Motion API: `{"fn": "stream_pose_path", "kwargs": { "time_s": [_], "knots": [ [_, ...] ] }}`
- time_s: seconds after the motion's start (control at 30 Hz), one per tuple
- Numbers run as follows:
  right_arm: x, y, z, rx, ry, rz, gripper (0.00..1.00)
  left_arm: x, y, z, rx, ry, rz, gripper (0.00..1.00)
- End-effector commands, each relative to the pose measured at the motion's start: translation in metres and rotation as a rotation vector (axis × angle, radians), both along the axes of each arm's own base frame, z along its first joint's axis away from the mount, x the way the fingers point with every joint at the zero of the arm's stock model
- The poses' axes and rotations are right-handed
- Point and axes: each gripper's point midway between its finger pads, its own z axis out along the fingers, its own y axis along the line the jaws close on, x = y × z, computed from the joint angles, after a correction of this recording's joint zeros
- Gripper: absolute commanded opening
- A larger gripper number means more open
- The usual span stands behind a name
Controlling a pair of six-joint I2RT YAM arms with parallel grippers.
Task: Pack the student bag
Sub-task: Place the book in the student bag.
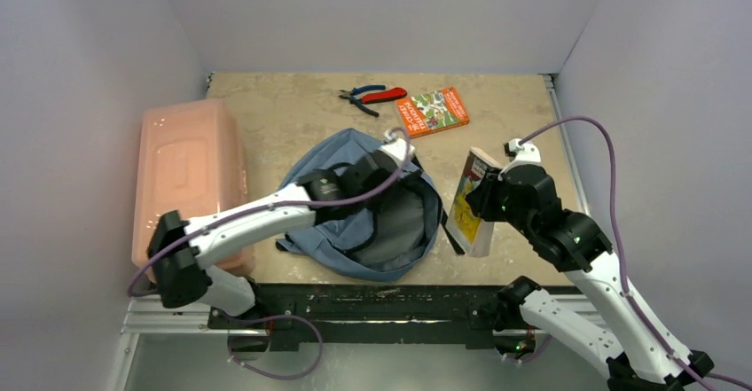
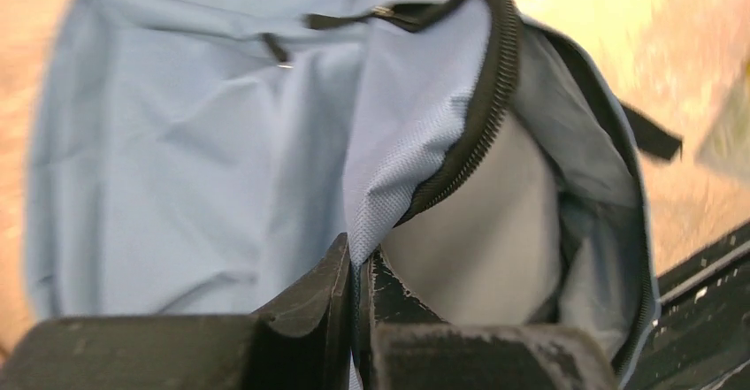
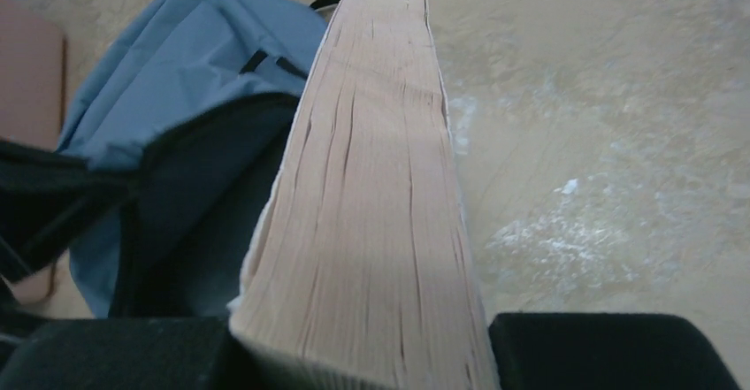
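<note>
On the surface [image 1: 284,112] my student bag [image 1: 332,156] lies mouth-open just left of the thick book [image 1: 468,205], whose long axis runs near-to-far beside the opening, clenched in my right gripper [image 3: 363,355], while my left gripper [image 2: 358,266] pinches the zip rim, and its wrist view shows the pale lining.

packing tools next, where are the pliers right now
In the top external view the pliers lie near the far edge of the table, just left of the orange book and beyond the student bag.
</note>
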Motion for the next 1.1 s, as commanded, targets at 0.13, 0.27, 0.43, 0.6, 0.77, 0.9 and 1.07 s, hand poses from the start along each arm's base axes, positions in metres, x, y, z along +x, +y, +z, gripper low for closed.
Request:
{"fn": "stream_pose_path", "kwargs": {
  "time_s": [0.13,0.27,0.43,0.6,0.77,0.9,1.07],
  "knots": [
    [-0.031,0.093,0.065,0.409,0.143,0.358,0.0,0.019,0.033,0.103,-0.293,-0.155,0.047,0.0],
    [-0.053,0.123,0.056,0.631,0.339,0.577,0.0,0.017,0.038,0.122,-0.342,-0.197,0.042,0.0],
    [-0.045,0.133,0.031,0.853,0.467,0.601,0.0,0.01,0.034,0.133,-0.398,-0.211,-0.008,0.0],
    [-0.008,0.146,0.015,1.002,0.515,0.47,0.0,0.003,0.026,0.135,-0.432,-0.184,-0.051,0.0],
    [0.029,0.16,-0.002,1.069,0.533,0.321,0.0,-0.007,0.018,0.141,-0.468,-0.146,-0.106,0.0],
    [0.044,0.189,-0.017,1.099,0.547,0.247,0.0,-0.015,0.012,0.151,-0.495,-0.126,-0.151,0.0],
    [0.073,0.214,-0.029,1.021,0.348,0.13,0.0,-0.024,0.009,0.163,-0.489,-0.106,-0.207,0.0]
  ]
}}
